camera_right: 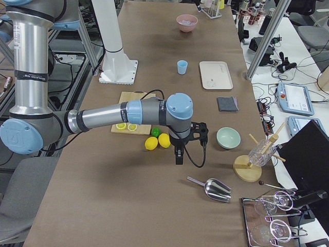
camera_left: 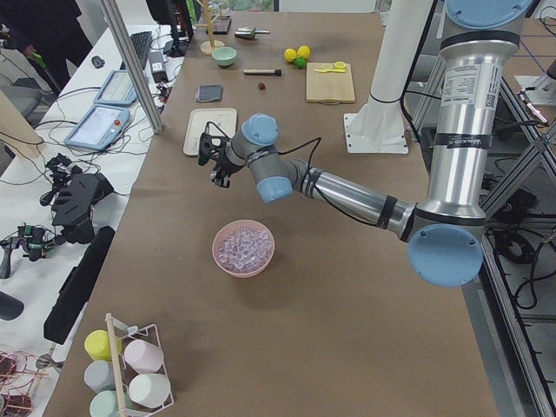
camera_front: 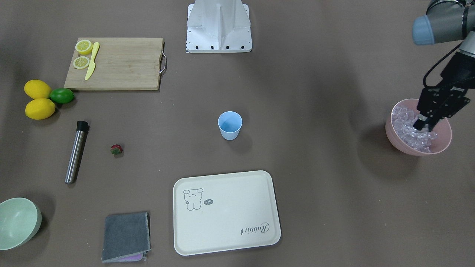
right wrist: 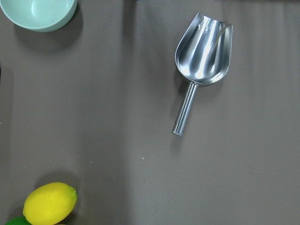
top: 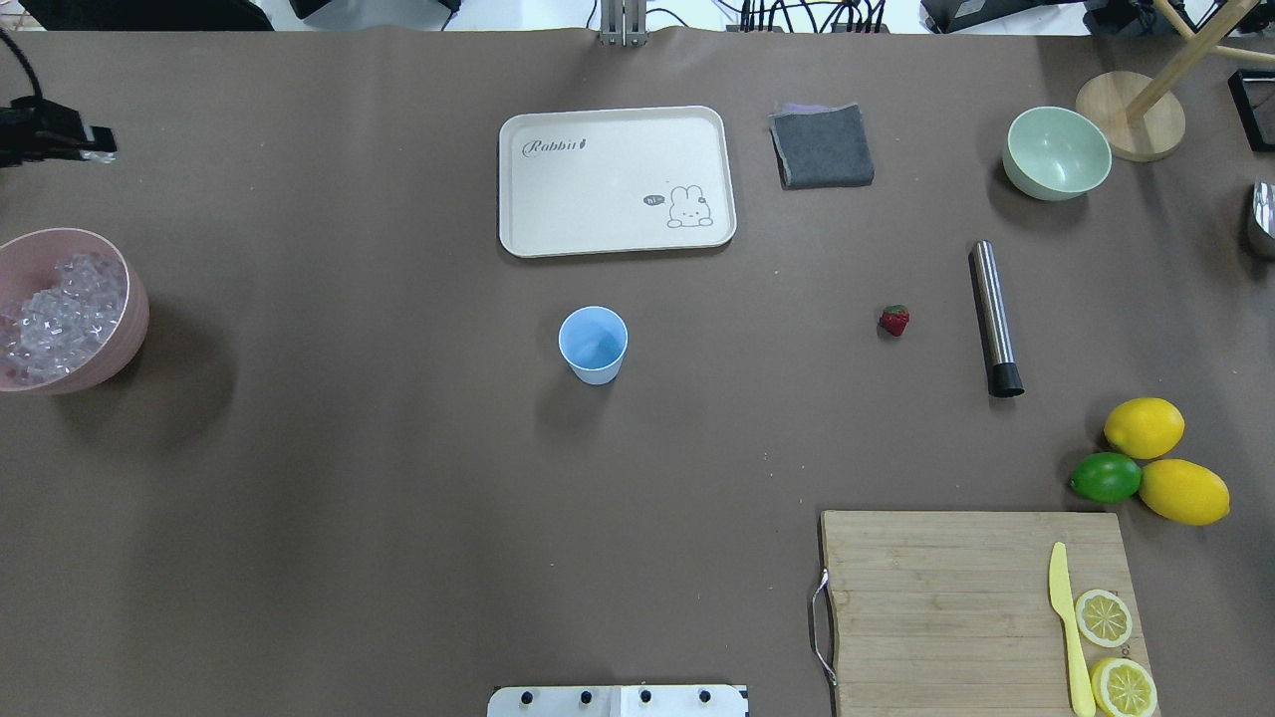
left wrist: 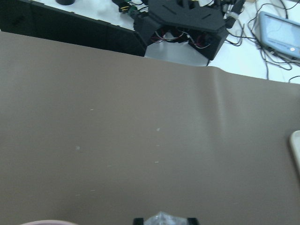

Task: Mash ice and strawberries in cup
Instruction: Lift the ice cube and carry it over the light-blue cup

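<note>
Ice cube [left wrist: 161,218] sits pinched in my left pincer [camera_front: 423,125], twelve o'clock of the pink bowl [top: 137,311]. Cup [top: 594,345] stands at the bowl's three o'clock; my right pincer [camera_right: 178,156] is wide open.

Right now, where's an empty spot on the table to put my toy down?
The widest bare stretch lies between the pink bowl of ice and the blue cup. There is also room between the cup and the strawberry, and on the tray. It is crowded by the lemons, lime, steel rod and cutting board.
</note>
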You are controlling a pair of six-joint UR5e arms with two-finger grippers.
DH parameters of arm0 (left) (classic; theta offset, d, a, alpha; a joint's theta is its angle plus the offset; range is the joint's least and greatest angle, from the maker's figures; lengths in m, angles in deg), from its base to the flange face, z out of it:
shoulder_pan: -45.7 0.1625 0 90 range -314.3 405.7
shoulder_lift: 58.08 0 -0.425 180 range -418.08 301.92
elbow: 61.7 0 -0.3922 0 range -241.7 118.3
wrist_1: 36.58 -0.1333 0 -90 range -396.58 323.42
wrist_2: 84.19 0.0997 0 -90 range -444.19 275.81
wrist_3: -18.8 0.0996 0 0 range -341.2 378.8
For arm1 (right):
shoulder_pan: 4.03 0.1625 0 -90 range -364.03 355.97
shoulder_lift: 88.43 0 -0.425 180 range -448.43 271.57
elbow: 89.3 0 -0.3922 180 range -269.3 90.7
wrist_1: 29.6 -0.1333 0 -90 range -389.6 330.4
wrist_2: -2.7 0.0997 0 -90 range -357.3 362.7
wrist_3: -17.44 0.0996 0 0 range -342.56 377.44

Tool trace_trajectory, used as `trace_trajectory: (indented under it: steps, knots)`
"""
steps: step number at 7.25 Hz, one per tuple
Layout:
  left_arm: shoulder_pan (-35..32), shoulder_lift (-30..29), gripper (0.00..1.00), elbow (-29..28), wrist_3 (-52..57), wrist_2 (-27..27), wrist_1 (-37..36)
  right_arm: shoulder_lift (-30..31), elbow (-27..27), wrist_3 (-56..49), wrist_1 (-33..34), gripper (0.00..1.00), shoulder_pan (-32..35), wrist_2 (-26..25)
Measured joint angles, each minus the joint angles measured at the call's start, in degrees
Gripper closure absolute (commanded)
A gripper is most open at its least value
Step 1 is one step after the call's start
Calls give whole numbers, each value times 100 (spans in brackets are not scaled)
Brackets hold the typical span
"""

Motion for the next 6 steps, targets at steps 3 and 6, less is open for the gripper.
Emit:
trace_trajectory:
  steps: [3,6]
  knots:
    - [1628,-1448,100,266,-1621,761,-837,0,-14,1,0,0,0,-6]
    - [3154,-2225,100,139,-1769,2154,-1671,21,-38,1,0,0,2,-52]
